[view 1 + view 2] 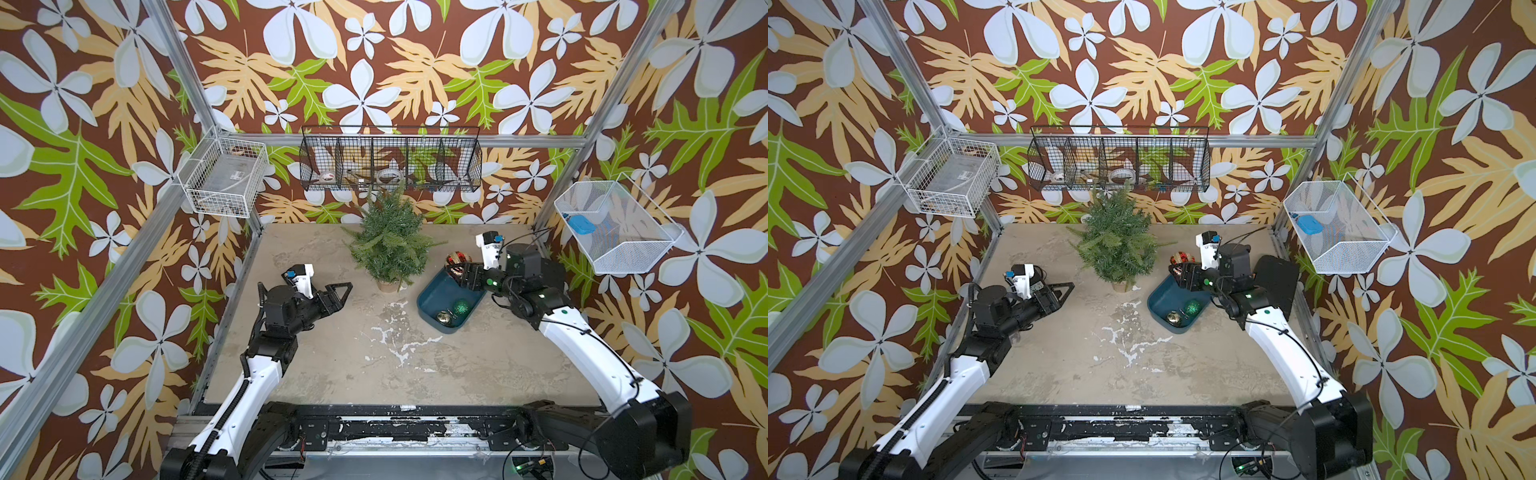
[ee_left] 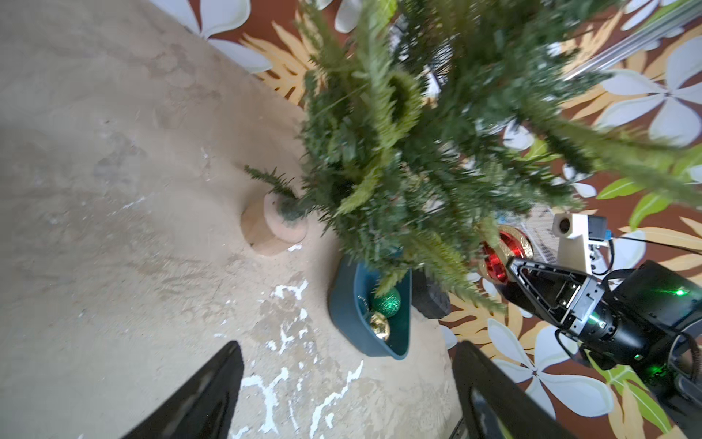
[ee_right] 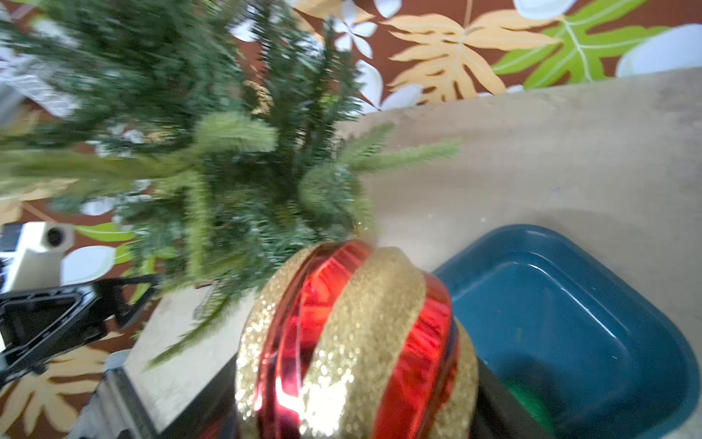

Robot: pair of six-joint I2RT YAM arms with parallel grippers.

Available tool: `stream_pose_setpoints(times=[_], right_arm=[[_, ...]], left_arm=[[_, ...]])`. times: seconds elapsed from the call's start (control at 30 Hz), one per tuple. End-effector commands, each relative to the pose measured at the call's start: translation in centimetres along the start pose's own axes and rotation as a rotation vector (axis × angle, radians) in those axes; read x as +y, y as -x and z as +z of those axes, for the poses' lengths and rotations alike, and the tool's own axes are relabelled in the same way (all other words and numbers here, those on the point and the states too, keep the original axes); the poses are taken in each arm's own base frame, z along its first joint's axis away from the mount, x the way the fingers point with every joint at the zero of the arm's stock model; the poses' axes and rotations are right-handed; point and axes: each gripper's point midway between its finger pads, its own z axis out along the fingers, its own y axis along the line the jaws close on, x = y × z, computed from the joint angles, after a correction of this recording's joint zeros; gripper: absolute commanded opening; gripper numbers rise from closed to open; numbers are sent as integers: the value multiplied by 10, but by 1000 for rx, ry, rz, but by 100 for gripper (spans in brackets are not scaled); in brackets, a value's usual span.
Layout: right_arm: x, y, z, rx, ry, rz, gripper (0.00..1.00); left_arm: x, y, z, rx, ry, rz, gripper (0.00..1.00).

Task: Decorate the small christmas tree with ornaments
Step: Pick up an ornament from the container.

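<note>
Standing just ahead of the right pincer [image 1: 459, 268], the small christmas tree [image 1: 388, 245] offers soft, springy branches that will likely sag under load; below that pincer sits the blue tray [image 1: 436, 291]; gripped between its partly closed jaws, held clear above the tray, is the red bauble [image 3: 353, 342], probably light, slick and brittle, best held across its glitter bands; behind and beneath the pincer lie the green bauble [image 1: 462, 307] and gold bauble [image 1: 443, 316]; the left pincer [image 1: 345, 289] gapes wide, empty, facing the tree.
</note>
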Motion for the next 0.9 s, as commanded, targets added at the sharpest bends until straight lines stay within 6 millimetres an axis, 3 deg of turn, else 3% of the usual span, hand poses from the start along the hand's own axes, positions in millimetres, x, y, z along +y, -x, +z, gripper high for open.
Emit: stream_pose_setpoints(times=[0.0, 0.27, 0.5, 0.87], right_arm=[[48, 6, -20, -17, 218, -21, 72], [96, 13, -45, -10, 376, -82, 71], [113, 14, -47, -3, 428, -74, 72], [135, 20, -56, -13, 484, -88, 72]], left_arm=[[-27, 4, -5, 25, -88, 2, 86], [-85, 5, -10, 74, -255, 54, 59], [-118, -4, -6, 85, -319, 97, 42], [-163, -12, 5, 73, -375, 152, 39]])
